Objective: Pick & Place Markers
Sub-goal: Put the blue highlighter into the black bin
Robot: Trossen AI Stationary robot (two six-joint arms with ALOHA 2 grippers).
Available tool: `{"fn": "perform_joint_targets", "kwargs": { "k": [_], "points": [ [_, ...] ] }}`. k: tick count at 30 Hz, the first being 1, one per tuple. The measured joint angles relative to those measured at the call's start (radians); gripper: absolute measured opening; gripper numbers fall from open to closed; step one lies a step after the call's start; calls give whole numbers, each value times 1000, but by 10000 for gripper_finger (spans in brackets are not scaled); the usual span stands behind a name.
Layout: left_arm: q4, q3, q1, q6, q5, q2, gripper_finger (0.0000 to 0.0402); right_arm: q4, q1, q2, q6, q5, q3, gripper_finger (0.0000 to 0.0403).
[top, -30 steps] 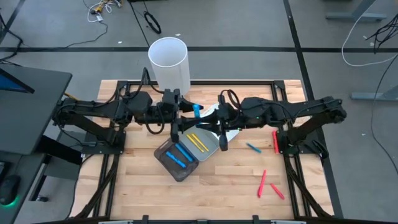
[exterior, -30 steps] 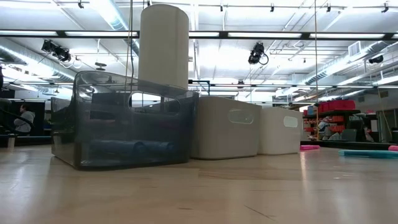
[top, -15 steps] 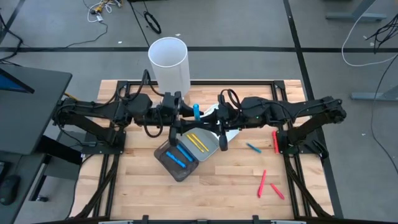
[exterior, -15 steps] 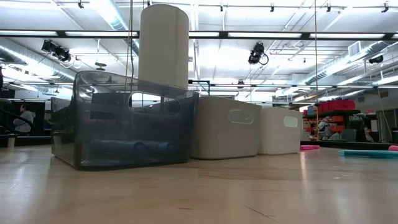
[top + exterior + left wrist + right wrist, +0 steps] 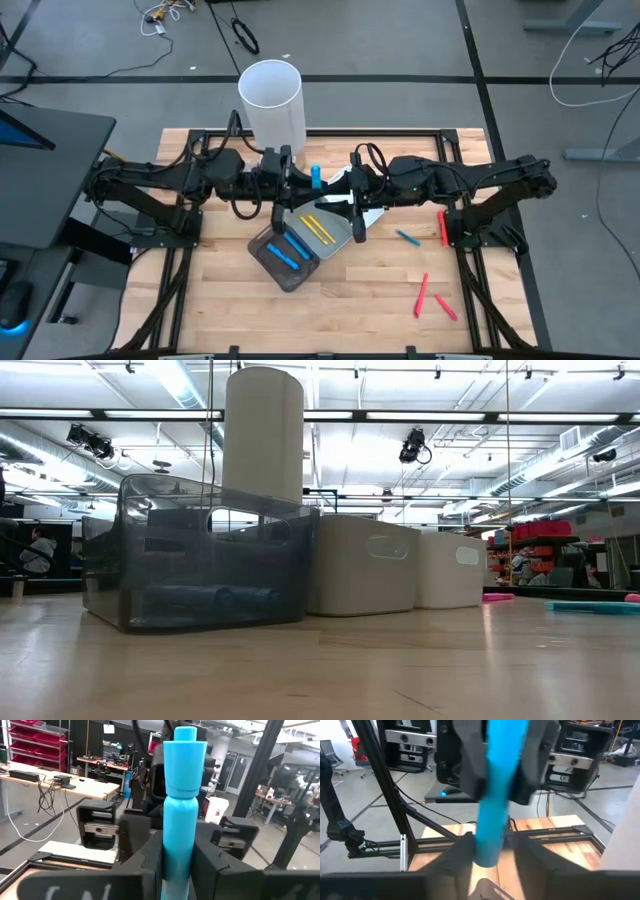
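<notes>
**A:** Where was the blue marker?

**B:** It was up between the 2 arms, above the middle of the table. The left gripper was clamped on it, fingers pressed against its barrel, with the capped end sticking out past them. In the high view it sat just beside the white cylinder.

**A:** And the right gripper?

**B:** It faced the left one from the other side. In the right wrist view its dark fingers stood on either side of the marker's lower end, parted, and whether they touched it could not be told.

**A:** What lay in the trays?

**B:** The dark tray held 2 blue markers. Touching it, the grey tray held 2 yellow markers. A white tray was mostly hidden under the right arm.

**A:** Any markers loose on the table?

**B:** Yes, all on the right side. 1 small blue marker lay near the white tray, a red marker lay by the right arm's base, and 2 more red markers lay nearer the front edge.

**A:** What did the low view give?

**B:** The 3 trays stood in a row with the cylinder behind the dark one. Neither gripper appeared there.
</notes>
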Motion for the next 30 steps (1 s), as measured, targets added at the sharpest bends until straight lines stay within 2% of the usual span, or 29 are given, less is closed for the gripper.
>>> {"fn": "perform_joint_targets", "kwargs": {
  "k": [7,12,23,30],
  "points": [
    [-155,0,-1,29,9,-65,71,-43,3,-35,8,4,-1,242],
    [-331,0,0,74,22,-111,71,-79,3,-58,13,3,-1,283],
    [-644,0,-1,102,58,-221,71,-89,2,-71,50,0,-1,297],
    [-797,0,0,125,68,-233,71,-88,2,-72,60,0,-1,297]
  ]
}}
